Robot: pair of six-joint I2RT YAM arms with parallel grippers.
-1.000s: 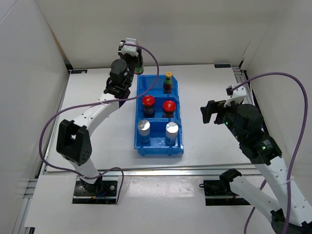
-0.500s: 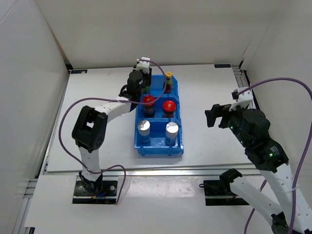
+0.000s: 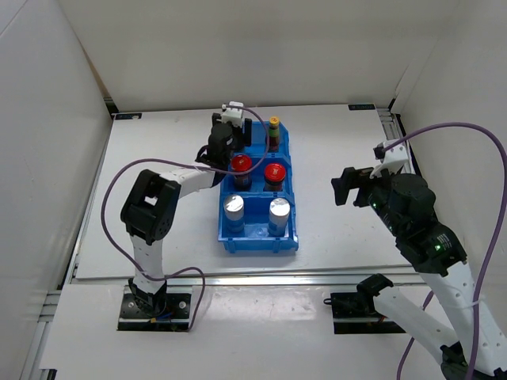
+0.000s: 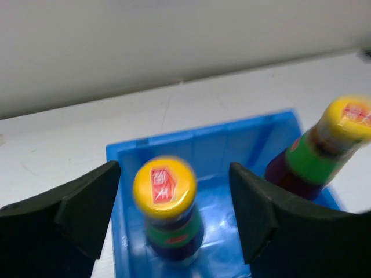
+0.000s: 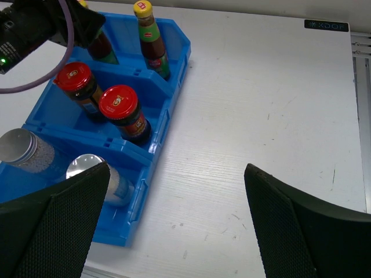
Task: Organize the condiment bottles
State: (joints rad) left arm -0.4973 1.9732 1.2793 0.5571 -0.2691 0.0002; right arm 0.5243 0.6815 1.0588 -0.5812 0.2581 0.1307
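Note:
A blue tray (image 3: 260, 238) holds the condiment bottles in pairs. Two silver-capped shakers (image 3: 234, 205) (image 3: 279, 209) stand nearest, two red-lidded jars (image 3: 241, 164) (image 3: 274, 172) in the middle, and a slim yellow-capped bottle (image 3: 273, 131) at the far right. The second slim bottle (image 4: 166, 194) stands upright in the far-left compartment. My left gripper (image 4: 174, 182) straddles it, open, with a gap on both sides. From above, the left gripper (image 3: 232, 120) hides that bottle. My right gripper (image 3: 348, 186) hangs open over bare table to the right of the tray, holding nothing.
White walls close in the table on the left, back and right. A metal rail (image 3: 238, 277) runs along the near edge. Purple cables (image 3: 111, 190) loop off both arms. Bare tabletop (image 5: 261, 104) lies to the right of the tray.
My left gripper brought the slim bottle from behind the tray into the far-left compartment and opened off it. The right arm shifted only slightly.

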